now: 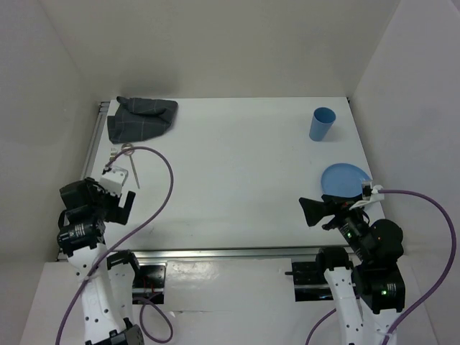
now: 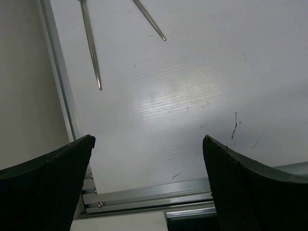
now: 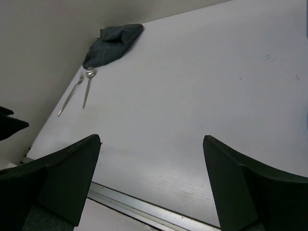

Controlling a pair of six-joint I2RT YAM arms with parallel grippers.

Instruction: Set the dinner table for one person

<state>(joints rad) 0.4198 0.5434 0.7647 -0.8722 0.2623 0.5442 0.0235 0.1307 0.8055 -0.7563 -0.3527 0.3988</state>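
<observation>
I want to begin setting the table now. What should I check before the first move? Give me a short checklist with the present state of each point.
1. The left gripper is open and empty: ok.
2. The right gripper is open and empty: ok.
3. The fork and spoon lie free on the dinner table: ok.
4. The cup stands upright: ok.
5. The cloth mat is spread flat: not ok, it is bunched at the far left corner.
6. The plate is clear of the right wrist: cannot tell, they overlap in the top view.
</observation>
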